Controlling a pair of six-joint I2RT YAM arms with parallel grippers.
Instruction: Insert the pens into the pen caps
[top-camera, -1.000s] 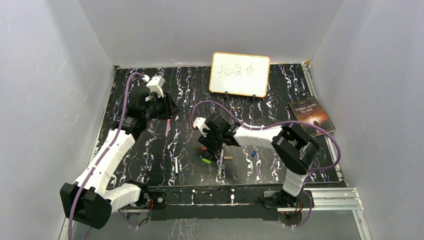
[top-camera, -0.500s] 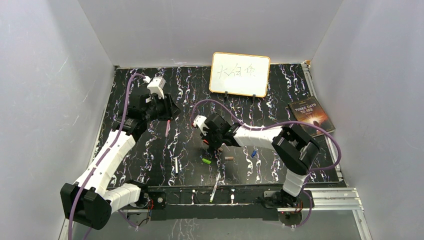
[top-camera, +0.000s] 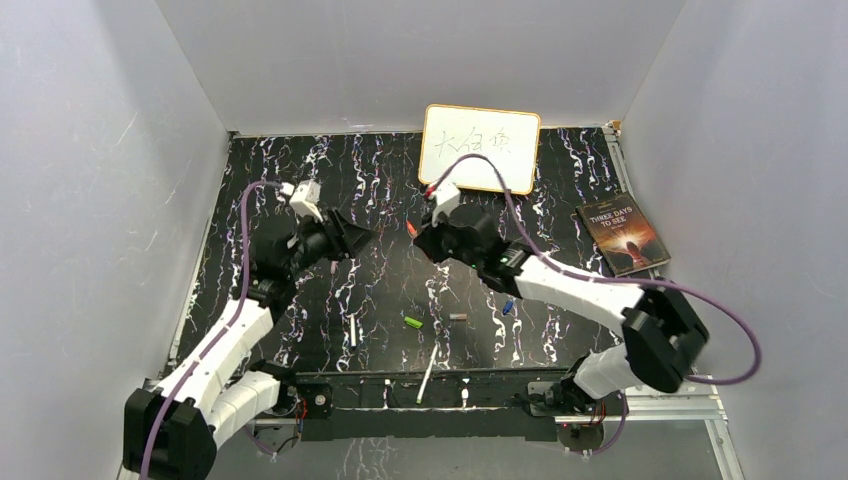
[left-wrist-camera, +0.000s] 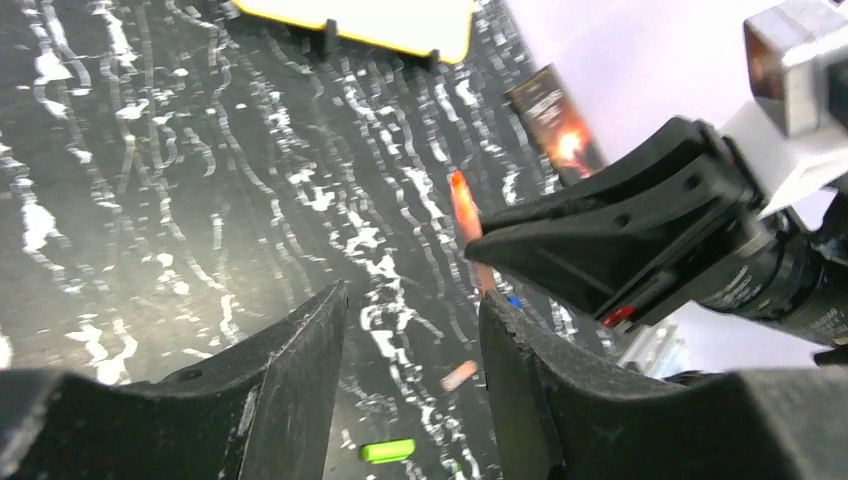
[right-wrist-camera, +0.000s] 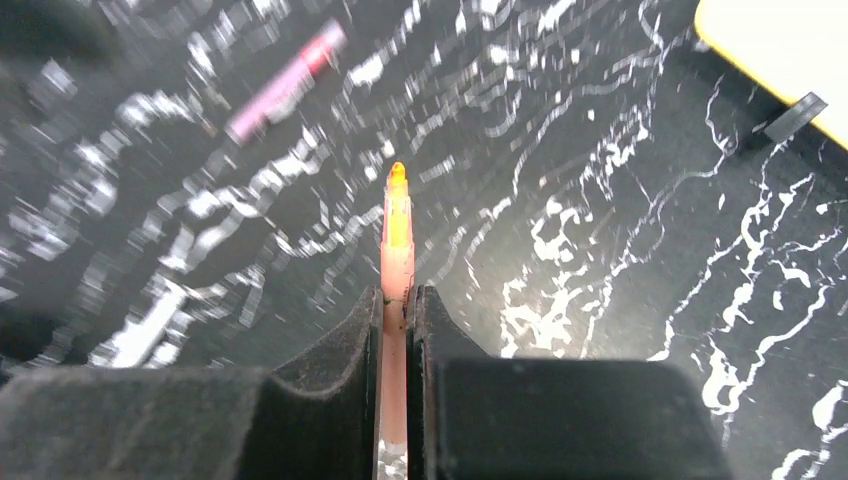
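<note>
**Orange pen pinched aloft, caps loose on the surface below**

Nearest the arm bases, a white pen (top-camera: 427, 375) lies at the near edge of the black, white-veined surface (top-camera: 560, 180). Just beyond it a green cap (top-camera: 412, 322), a brownish cap (top-camera: 459, 316) and a blue cap (top-camera: 508, 307) lie apart from one another. They are short, smooth plastic tubes, probably light and apt to roll or skid when nudged. Each looks best taken across the middle, with its mouth left free.

Farther back, the right pincer (right-wrist-camera: 396, 300) is pressed together on the orange pen (right-wrist-camera: 397, 235), which is lifted off the surface with its tip pointing out. The pen is slim, stiff and slick, so it may swivel in the grip when pushed endwise. The left pincer (left-wrist-camera: 412, 300) faces it, spread and empty. A pink pen (right-wrist-camera: 285, 80) lies below the left pincer, and a whiteboard (top-camera: 480, 148) stands at the far end.
</note>
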